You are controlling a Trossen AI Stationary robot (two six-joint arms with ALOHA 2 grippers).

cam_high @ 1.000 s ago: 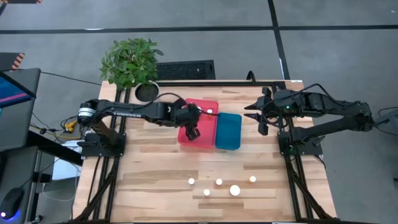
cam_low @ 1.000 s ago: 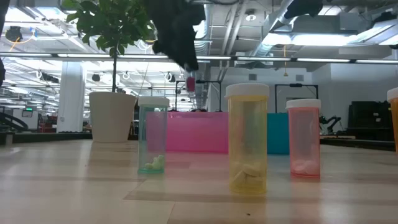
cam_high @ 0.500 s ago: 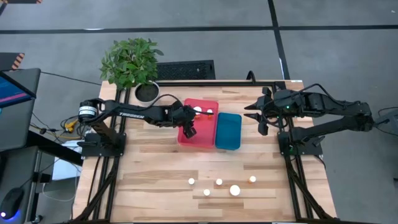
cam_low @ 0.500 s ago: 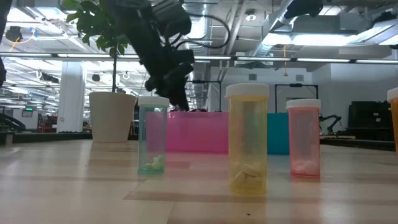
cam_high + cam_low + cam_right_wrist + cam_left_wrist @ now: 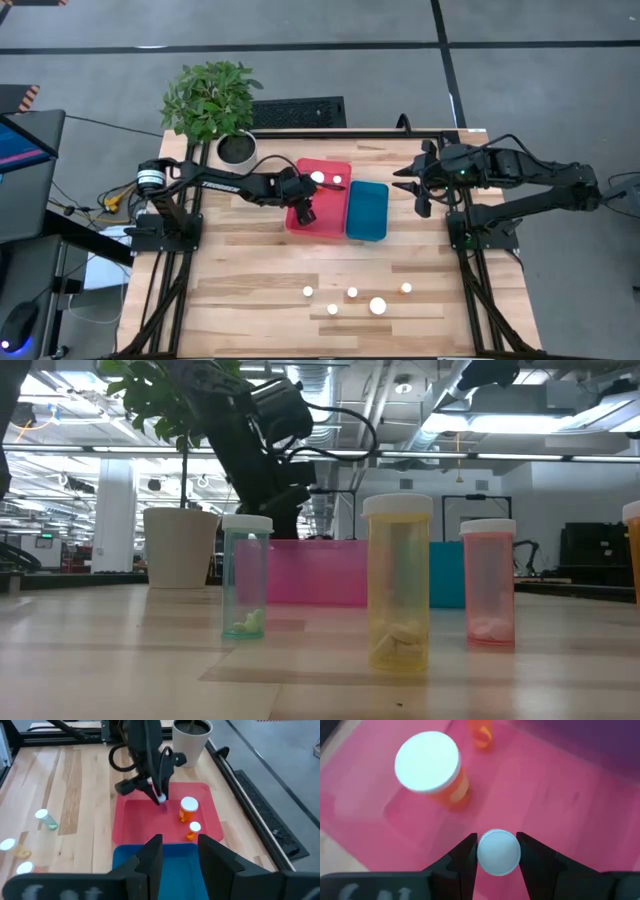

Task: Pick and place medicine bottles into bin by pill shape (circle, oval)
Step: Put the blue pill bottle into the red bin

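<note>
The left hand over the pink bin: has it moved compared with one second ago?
Yes. In the low view the left hand has come down a good way, staying above the pink plastic bin.

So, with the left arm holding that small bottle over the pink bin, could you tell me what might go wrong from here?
1. The left end effector pinches only the white cap of the small bottle, so it could slip or tilt on release.
2. Two orange bottles already stand in the pink bin; a drop too near them might knock one over.
3. The blue bin sits right beside it, so a bounce could land there.
</note>
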